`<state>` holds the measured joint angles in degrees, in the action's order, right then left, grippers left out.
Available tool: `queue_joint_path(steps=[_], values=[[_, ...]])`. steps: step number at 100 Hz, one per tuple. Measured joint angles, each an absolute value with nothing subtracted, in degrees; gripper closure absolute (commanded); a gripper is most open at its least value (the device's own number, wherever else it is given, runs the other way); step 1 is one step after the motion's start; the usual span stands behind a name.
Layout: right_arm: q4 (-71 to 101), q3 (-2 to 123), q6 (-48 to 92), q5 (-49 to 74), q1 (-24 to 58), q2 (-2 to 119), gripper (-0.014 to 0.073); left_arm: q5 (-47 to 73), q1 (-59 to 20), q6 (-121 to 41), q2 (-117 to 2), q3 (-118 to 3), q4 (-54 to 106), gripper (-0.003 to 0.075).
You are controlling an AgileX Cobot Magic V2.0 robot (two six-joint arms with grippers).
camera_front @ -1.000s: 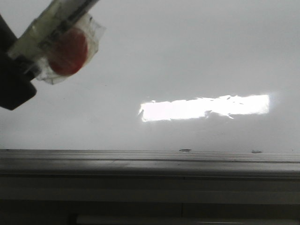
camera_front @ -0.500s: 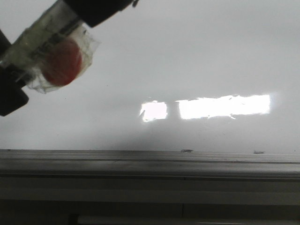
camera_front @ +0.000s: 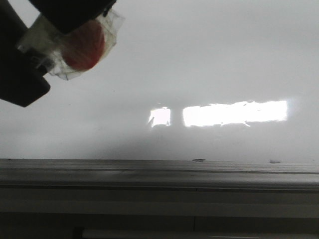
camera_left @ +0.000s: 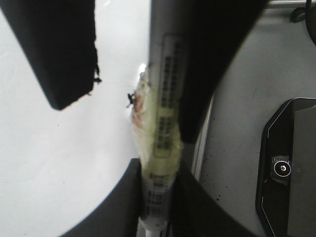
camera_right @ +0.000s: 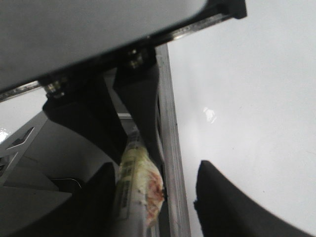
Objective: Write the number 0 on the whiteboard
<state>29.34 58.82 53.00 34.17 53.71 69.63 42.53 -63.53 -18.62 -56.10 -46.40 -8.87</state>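
Observation:
The whiteboard (camera_front: 209, 59) fills the front view, with its grey ledge (camera_front: 159, 174) below. No number 0 shows on it. My left gripper (camera_left: 158, 197) is shut on a white marker (camera_left: 165, 98) wrapped in clear tape with a red patch (camera_front: 82, 47); this gripper is the black block at far left in the front view (camera_front: 20, 79). My right gripper (camera_right: 155, 170) is open, one finger on each side of the marker (camera_right: 138, 187), one finger (camera_right: 101, 197) against it, the other (camera_right: 222, 202) apart. It enters the front view from the top (camera_front: 70, 10).
A bright rectangular glare patch (camera_front: 234, 113) lies on the board. Small dark specks (camera_front: 198, 160) sit at the board's lower edge. In the left wrist view, a grey surface and a black device (camera_left: 291, 168) lie beside the board's edge.
The right gripper has come down from the top over the marker. The marker and left gripper dipped, then shifted up and right. The glare patch is now split by a shadow.

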Motion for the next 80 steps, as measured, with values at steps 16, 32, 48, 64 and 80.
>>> queue_joint_path(steps=[16,32,48,64,80], values=[[29.94,58.82,53.0,34.17,53.71,70.66,0.0389,42.18,-63.53,-18.62,-56.1,-46.4,-8.87,0.074],[30.19,58.82,53.0,34.27,53.71,71.43,0.0322,41.84,-63.53,-18.62,-56.1,-46.4,-8.87,0.074],[30.08,58.96,53.0,34.17,53.71,72.07,0.0255,42.17,-63.53,-18.62,-56.1,-46.4,-8.87,0.074],[29.96,58.95,53.0,34.17,53.71,72.09,0.0267,42.17,-63.53,-18.62,-56.1,-46.4,-8.87,0.074],[29.96,58.95,53.0,34.17,53.71,72.09,0.0412,42.21,-63.53,-18.62,-56.1,-46.4,-8.87,0.074]])
